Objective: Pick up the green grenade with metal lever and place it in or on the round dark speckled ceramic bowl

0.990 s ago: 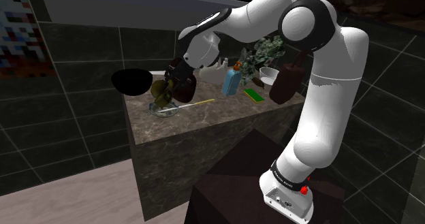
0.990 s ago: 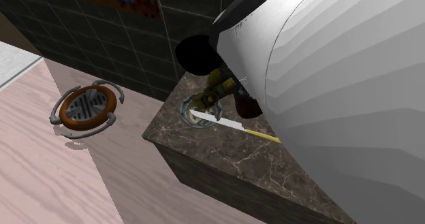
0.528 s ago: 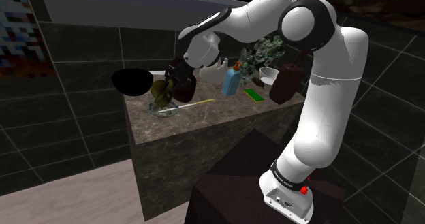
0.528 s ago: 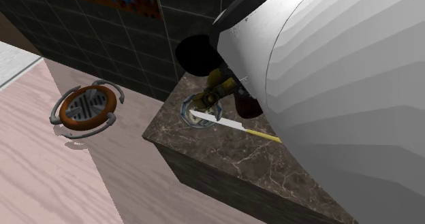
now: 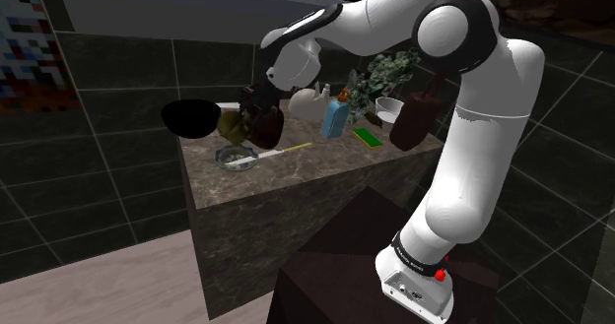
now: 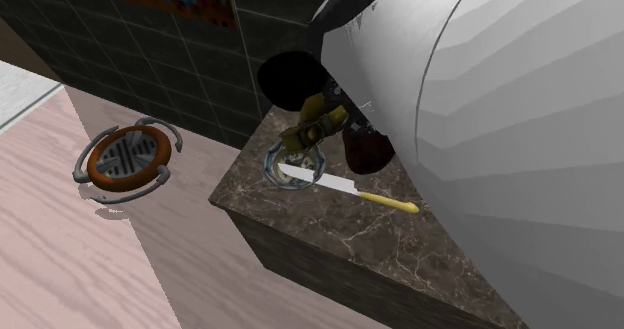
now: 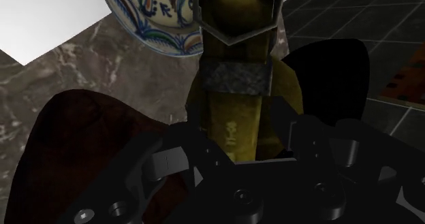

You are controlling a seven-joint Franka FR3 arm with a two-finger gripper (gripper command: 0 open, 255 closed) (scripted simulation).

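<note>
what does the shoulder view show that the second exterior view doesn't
Shoulder view's own: the blue bottle, green flat piece, white bowl, leafy plant and the dark stand.
Second exterior view's own: a round orange-brown object in a grey ring on the pale floor.
Shared: the olive grenade above the patterned dish, the black bowl beside it, the yellow-handled knife and the marble counter.
</note>
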